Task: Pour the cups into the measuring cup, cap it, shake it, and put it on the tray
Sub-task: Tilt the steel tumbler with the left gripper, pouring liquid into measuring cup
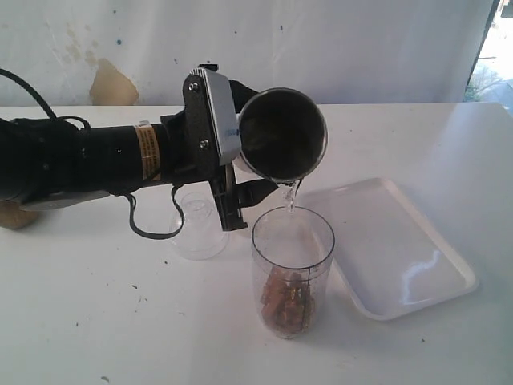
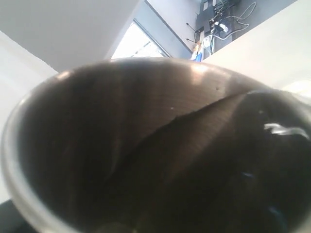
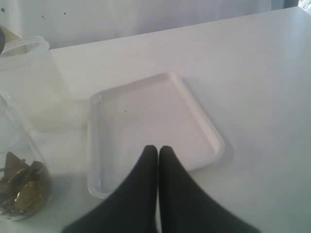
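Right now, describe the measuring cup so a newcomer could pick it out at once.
Find the flat white rectangular plastic tray at right in the exterior view; the tall clear cylindrical plastic measuring cup stands just left of it. Unlike the short clear cap farther left, it holds brown and gold pieces, and a tilted shiny steel tumbler pours into it.

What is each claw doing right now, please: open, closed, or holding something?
Left claw: closed on the steel tumbler, tipped over the measuring cup.
Right claw: closed, holding nothing.
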Motion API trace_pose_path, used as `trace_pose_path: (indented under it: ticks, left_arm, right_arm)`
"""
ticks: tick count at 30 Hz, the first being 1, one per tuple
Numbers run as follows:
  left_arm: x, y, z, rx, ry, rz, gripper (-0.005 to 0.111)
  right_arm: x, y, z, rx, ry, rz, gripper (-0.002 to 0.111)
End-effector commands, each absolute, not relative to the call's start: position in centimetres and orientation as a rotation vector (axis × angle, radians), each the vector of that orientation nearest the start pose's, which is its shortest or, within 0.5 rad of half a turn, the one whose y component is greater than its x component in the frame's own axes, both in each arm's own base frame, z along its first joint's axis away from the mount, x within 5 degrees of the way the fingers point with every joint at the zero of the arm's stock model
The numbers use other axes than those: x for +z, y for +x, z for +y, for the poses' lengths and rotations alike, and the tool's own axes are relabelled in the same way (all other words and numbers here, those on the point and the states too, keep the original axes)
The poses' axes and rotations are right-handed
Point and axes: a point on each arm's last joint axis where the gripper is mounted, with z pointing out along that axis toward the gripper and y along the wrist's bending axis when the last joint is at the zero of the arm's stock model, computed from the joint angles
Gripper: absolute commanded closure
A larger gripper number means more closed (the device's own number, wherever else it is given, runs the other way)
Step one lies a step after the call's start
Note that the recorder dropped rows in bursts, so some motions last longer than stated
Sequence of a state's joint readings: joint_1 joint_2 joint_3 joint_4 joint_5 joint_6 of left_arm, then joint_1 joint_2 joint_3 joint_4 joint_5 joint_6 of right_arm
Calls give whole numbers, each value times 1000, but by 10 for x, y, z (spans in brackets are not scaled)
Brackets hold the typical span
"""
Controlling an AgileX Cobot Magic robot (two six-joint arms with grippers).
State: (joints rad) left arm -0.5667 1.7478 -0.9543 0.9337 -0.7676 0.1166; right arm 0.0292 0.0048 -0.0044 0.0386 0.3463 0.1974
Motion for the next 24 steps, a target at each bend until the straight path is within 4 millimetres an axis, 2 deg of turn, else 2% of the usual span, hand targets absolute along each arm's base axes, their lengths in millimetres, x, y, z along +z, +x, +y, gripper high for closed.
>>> trace_pose_path:
  ticks: [1,14,24]
  left_arm:
    - [246,283,-241,-242,1403,905,107]
    - [246,284,-241,-128,1465,803,107]
    - [250,288,-239,-33,1435,769,107]
  right_arm:
    - [182,53,2,185,182,1822,108]
    - [182,53,2,185,182,1822,108]
    - [182,53,2,185,182,1822,108]
